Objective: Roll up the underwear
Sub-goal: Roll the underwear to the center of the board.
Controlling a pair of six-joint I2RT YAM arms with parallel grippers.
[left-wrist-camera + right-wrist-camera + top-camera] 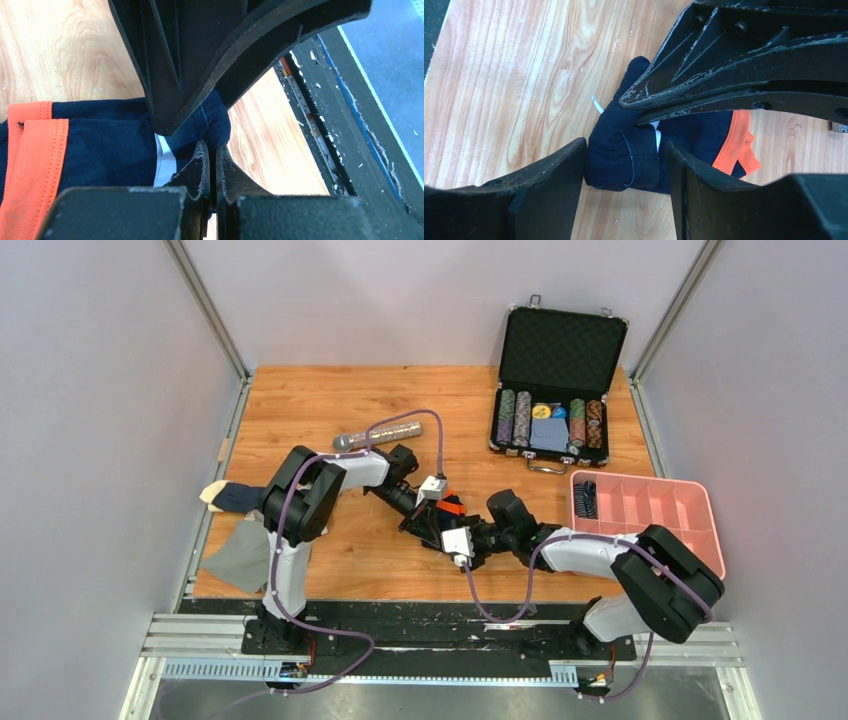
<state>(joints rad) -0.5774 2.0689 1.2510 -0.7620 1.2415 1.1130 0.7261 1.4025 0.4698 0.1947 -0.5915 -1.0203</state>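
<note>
The plain navy underwear point(450, 506) with an orange band lies mid-table between both arms. In the left wrist view the underwear point(107, 145) spreads left of my left gripper point(211, 148), which is shut with a fold of navy cloth pinched at its tips. The right wrist view shows a folded, partly rolled end of the underwear point(616, 125). My right gripper point(626, 146) has that end between its jaws, each finger against one side. The left gripper point(631, 107) presses onto the cloth from above. A second underwear point(232, 498), navy with a tan band, lies at the table's left edge.
A flat grey cloth point(240, 555) lies at the front left. A microphone point(375, 433) rests behind the arms. An open black case point(556, 390) of poker chips stands at the back right, with a pink divided tray point(650, 515) in front of it.
</note>
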